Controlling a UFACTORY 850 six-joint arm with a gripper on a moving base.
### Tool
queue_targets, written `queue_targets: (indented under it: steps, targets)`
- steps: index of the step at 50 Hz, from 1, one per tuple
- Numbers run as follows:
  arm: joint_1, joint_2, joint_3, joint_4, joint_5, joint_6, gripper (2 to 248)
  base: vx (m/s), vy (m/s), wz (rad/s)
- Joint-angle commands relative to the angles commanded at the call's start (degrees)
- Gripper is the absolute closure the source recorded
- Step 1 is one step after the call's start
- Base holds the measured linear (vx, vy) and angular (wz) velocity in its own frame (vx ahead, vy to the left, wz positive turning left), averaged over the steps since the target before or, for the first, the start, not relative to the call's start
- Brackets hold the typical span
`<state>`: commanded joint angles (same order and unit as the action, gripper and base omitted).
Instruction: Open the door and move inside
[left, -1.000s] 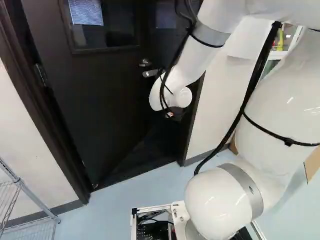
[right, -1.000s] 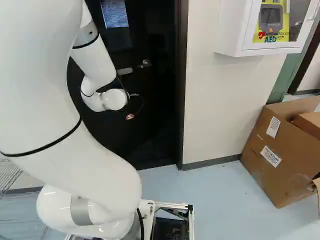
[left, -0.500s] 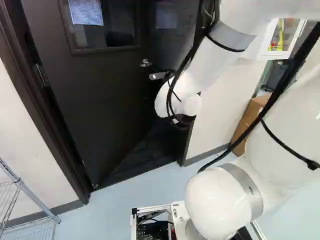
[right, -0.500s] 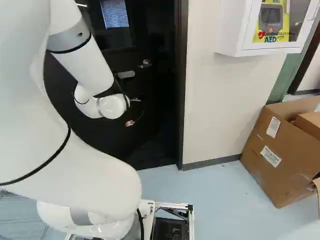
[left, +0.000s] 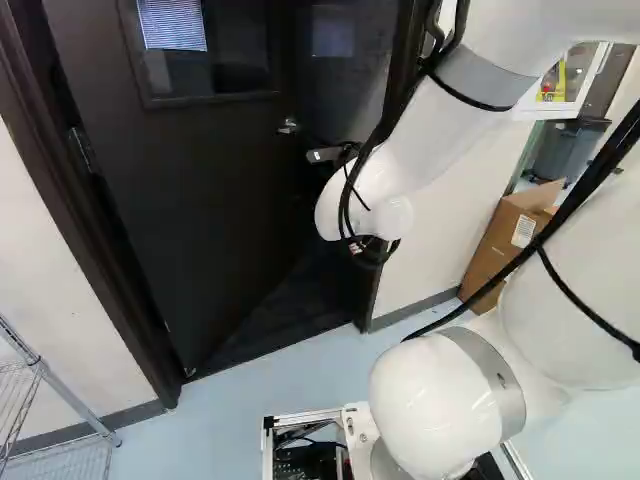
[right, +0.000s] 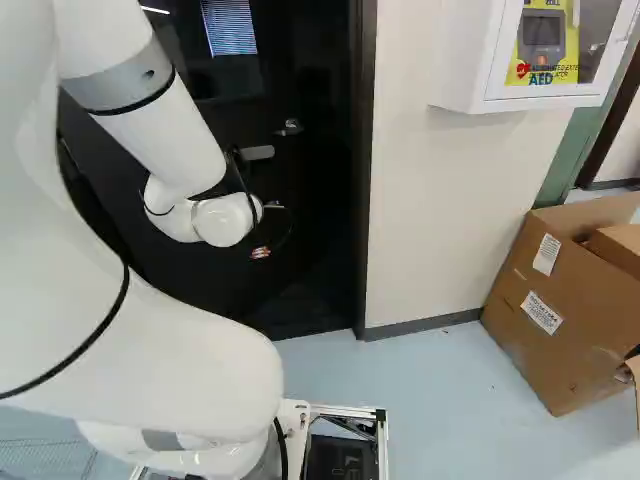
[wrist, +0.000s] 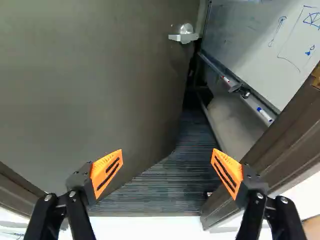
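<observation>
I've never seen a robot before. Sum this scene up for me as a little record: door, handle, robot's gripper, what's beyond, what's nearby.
Door: dark, partly open, swung away from the robot
Handle: silver lever near the door's free edge, not in the gripper
Gripper: black with orange pads, open, nothing held
Beyond: whiteboard with blue drawings, markers on its ledge
Nearby: cardboard box on the floor, white wall cabinet, wire rack
</observation>
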<state>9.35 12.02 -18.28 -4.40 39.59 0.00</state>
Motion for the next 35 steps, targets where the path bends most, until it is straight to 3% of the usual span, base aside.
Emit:
queue_targets:
  steps: [35]
  targets:
    - [0.0, 0.0, 0.0, 0.0, 0.0, 0.0, 3, 0.0, 0.0, 0.0]
